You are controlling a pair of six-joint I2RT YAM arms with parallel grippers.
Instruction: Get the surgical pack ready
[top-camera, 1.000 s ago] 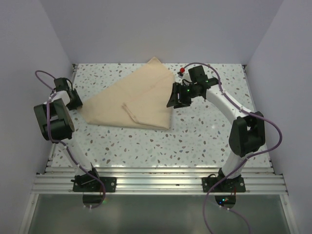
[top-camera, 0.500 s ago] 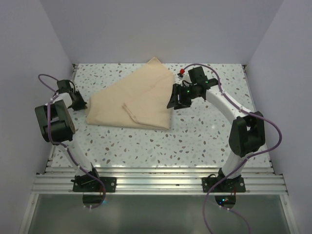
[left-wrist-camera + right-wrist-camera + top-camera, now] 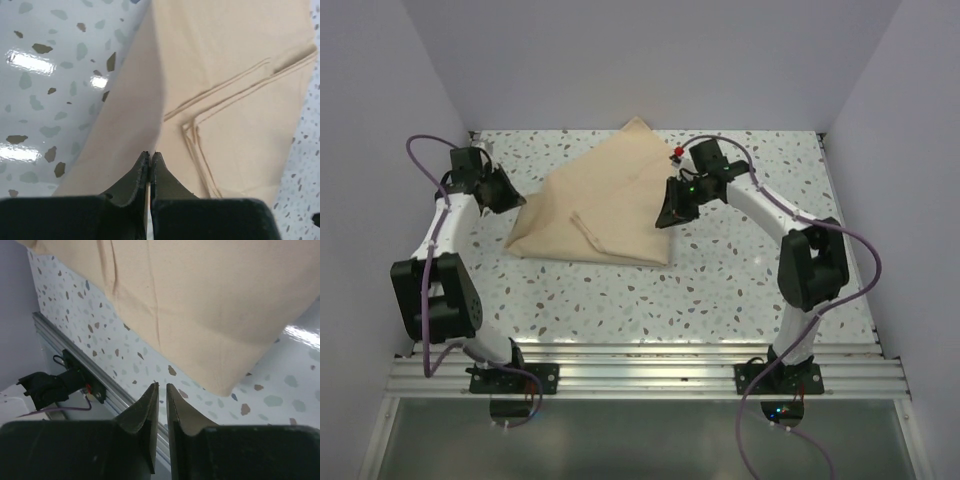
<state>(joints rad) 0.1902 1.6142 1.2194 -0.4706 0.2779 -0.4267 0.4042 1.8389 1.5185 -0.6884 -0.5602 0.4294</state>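
Matte cloth surgical pack [image 3: 610, 200], glossy table [image 3: 740, 280]

the top view hangs high above and behind the robot, looking down and toward the far wall [image 3: 650, 60], far enough back to take in the whole table [image 3: 720, 285]. the left wrist view sits right behind the left hand [image 3: 150, 156], very near the surface, facing right across the surgical pack [image 3: 235, 75], with bare table along its left side. the right wrist view sits right behind the right hand [image 3: 162, 386], also close, facing near and left toward the metal rail [image 3: 70, 347] at the table's near edge, the pack's near right corner above its fingers. all three views share the pack and the table around it.
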